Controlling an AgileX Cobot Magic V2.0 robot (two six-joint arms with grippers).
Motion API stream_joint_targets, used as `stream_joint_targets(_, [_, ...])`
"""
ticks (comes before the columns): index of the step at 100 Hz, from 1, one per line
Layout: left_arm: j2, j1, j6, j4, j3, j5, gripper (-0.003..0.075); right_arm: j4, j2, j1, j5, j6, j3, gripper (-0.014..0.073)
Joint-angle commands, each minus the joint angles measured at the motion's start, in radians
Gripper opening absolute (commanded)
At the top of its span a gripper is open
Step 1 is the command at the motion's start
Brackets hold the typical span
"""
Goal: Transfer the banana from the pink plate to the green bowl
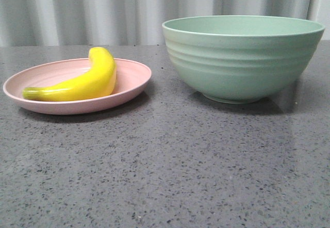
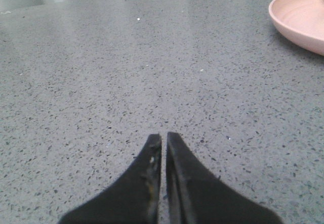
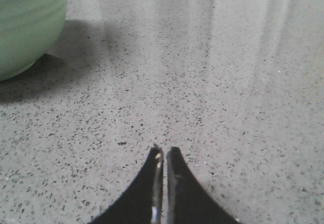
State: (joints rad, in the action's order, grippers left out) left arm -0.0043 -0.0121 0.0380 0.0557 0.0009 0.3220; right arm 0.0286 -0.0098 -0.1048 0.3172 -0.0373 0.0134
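The yellow banana [image 1: 85, 81] lies on the pink plate [image 1: 135, 81] at the left of the front view, greenish stem end toward the front left. To its right stands the green bowl [image 1: 242, 58], upright and tall. Neither arm shows in the front view. In the left wrist view my left gripper [image 2: 163, 137] is shut over bare table, with the pink plate's rim [image 2: 298, 19] off to one side and well apart. In the right wrist view my right gripper [image 3: 164, 150] is shut over bare table, the green bowl's wall [image 3: 28, 21] far from it.
Everything rests on a grey speckled stone tabletop [image 1: 170, 166]. A pale pleated curtain [image 1: 103, 9] hangs behind the table's far edge. A gap of bare table separates plate and bowl.
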Motion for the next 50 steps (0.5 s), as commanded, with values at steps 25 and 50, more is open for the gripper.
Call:
stream_joint_targets(25, [-0.032, 0.003, -0.002, 0.015, 0.026, -0.124, -0.0019, 0.062, -0.020, -0.007, -0.057, -0.007, 0.026, -0.0080])
stream_joint_targets(50, [-0.032, 0.003, -0.002, -0.171, 0.026, -0.153, -0.0019, 0.094, -0.020, -0.007, -0.140, -0.007, 0.026, -0.0080])
